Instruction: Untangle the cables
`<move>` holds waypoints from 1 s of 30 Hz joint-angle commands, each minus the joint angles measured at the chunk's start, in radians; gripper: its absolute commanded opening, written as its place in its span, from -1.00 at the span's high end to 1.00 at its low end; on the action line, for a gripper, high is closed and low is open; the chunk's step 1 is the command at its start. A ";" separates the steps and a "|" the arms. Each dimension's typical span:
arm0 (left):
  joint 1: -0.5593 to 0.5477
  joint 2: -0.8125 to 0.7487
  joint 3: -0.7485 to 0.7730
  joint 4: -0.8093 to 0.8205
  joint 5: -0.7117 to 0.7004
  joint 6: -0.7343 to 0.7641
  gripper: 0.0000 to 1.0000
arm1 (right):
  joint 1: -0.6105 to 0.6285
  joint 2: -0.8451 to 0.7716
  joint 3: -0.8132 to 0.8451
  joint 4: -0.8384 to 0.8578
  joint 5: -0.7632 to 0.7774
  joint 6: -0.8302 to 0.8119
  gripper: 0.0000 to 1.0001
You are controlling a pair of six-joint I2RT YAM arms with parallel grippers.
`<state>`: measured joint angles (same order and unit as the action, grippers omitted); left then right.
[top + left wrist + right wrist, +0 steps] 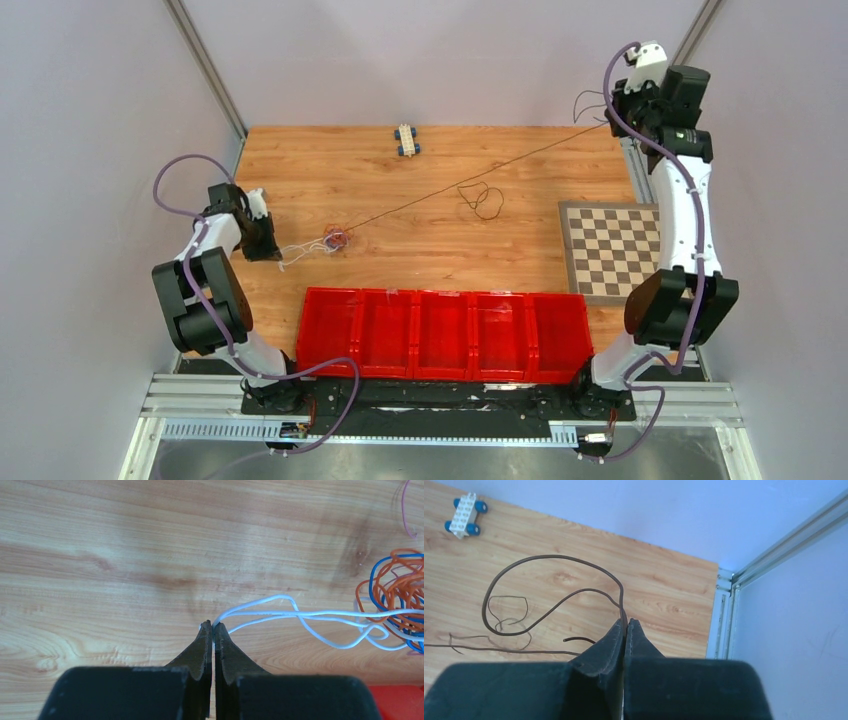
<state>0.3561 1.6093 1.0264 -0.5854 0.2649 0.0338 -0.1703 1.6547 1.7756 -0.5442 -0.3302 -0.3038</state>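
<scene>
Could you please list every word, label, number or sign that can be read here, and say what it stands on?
No text is legible in any view.
left pincer, shut on the white cable: faint pale marks on its black housing, too blurred to read.
toy car, checkerboard, red bins: no lettering shows.

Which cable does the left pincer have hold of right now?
The white cable: the left pincer is shut on it. Orange and blue ones lie loose in the knot beside it, and the dark cable is in the right pincer.
</scene>
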 commanded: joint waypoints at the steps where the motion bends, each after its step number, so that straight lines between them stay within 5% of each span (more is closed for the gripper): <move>1: 0.003 0.005 0.033 0.027 -0.061 0.036 1.00 | -0.041 -0.044 0.071 0.014 -0.051 0.015 1.00; 9: 0.009 -0.021 0.013 0.031 -0.035 0.028 1.00 | -0.022 -0.061 0.013 -0.032 -0.334 0.098 1.00; 14: 0.009 -0.035 0.003 0.029 0.011 0.010 1.00 | 0.144 -0.107 -0.123 -0.102 -0.502 0.103 1.00; 21: 0.010 -0.068 -0.006 0.011 0.025 0.021 1.00 | 0.331 -0.181 -0.498 -0.108 -0.406 -0.046 0.99; 28: 0.009 -0.085 0.003 -0.005 0.059 0.015 1.00 | 0.329 -0.027 -0.382 -0.166 -0.279 -0.095 -0.71; 30: 0.009 -0.083 0.005 -0.012 0.066 0.013 1.00 | 0.331 0.026 -0.320 -0.138 -0.279 -0.054 -0.83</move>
<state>0.3603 1.5612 1.0237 -0.5877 0.2981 0.0486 0.1593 1.6207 1.3144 -0.7307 -0.6331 -0.3634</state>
